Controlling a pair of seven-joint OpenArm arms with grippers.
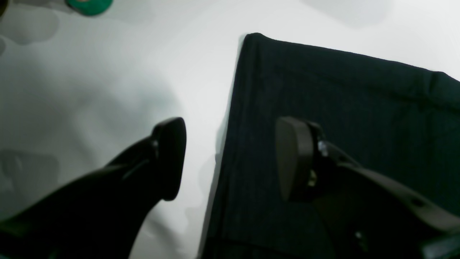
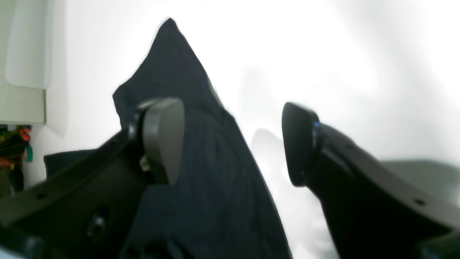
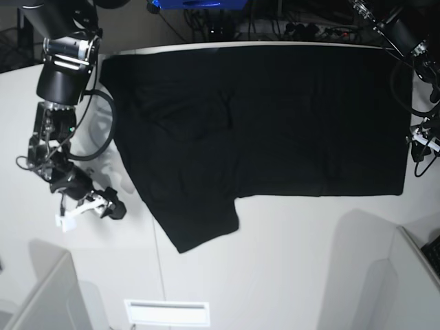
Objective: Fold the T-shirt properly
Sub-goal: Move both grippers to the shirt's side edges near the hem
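T-shirt spread flat on the desk; both grippers empty with jaws apart.

The T-shirt (image 3: 275, 117), black, plain side up, lies across the far half of the white desk (image 3: 289, 261), its upper edge along the far edge and one sleeve angled toward the near left. The right gripper (image 2: 230, 144) sits at the desk's left side beside that sleeve, fingers spread, nothing between them; one finger (image 2: 163, 138) is over cloth, the other over bare desk. The left gripper (image 1: 230, 158) is at the desk's right edge, straddling the shirt's straight side edge, fingers spread, gripping nothing. A green object (image 1: 90, 5) lies near the desk's edge, blurred.
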